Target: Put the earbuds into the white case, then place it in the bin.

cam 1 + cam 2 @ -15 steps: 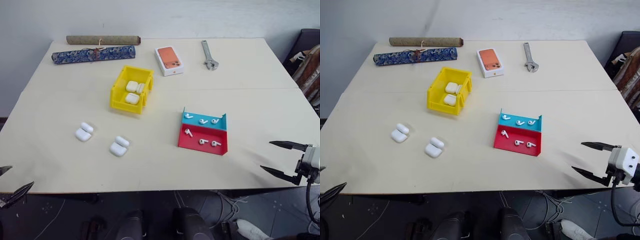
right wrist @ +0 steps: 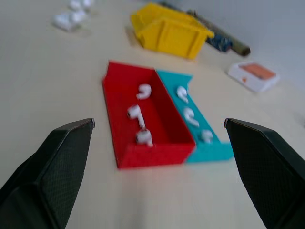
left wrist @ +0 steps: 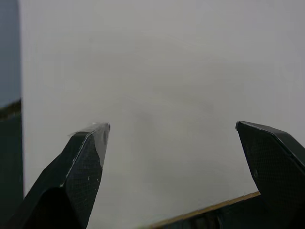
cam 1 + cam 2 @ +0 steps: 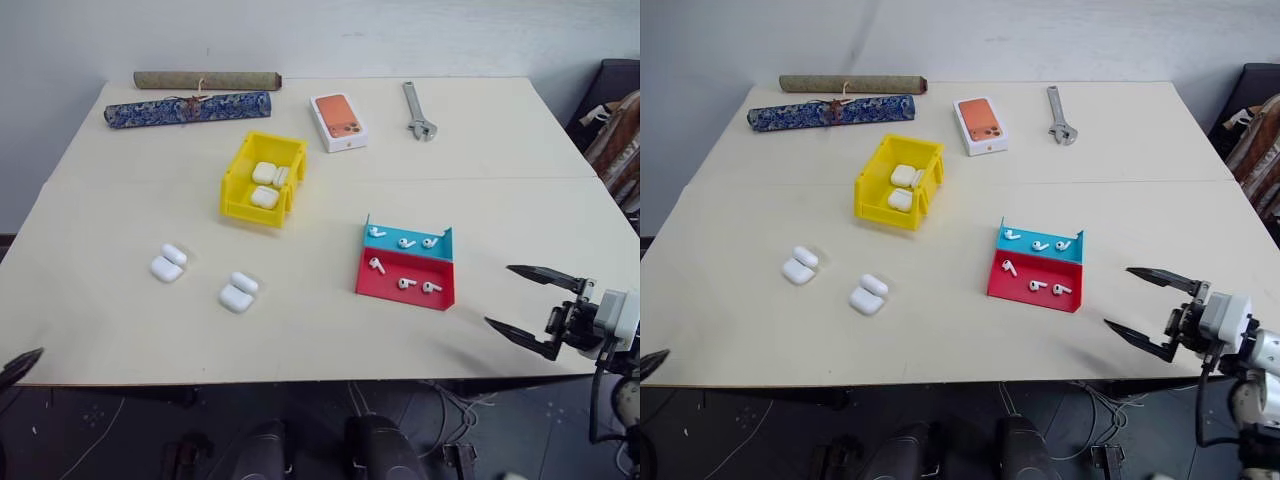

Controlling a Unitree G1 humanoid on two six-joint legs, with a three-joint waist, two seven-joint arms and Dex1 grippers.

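Several white earbuds (image 4: 404,283) lie in a low red and blue tray (image 4: 443,271) right of the table's middle. Two white cases (image 4: 167,263) (image 4: 238,292) rest with lids open on the table's left front. The yellow bin (image 4: 252,208) stands behind them with more white cases (image 4: 264,173) inside. My right gripper (image 4: 499,295) hovers open and empty over the front right edge, just right of the tray, pointing at it (image 2: 159,121). At the front left corner, off the table, my left gripper (image 3: 171,126) is open and empty, facing the plain table top.
Two rolled scrolls (image 4: 187,108) lie along the far left edge. An orange phone box (image 4: 338,121) and a wrench (image 4: 419,110) sit at the back. A chair with clothes (image 4: 618,130) stands beside the table's right side.
My right gripper has moved left, in over the table edge toward the tray. The left gripper has slipped further out at the bottom left corner.
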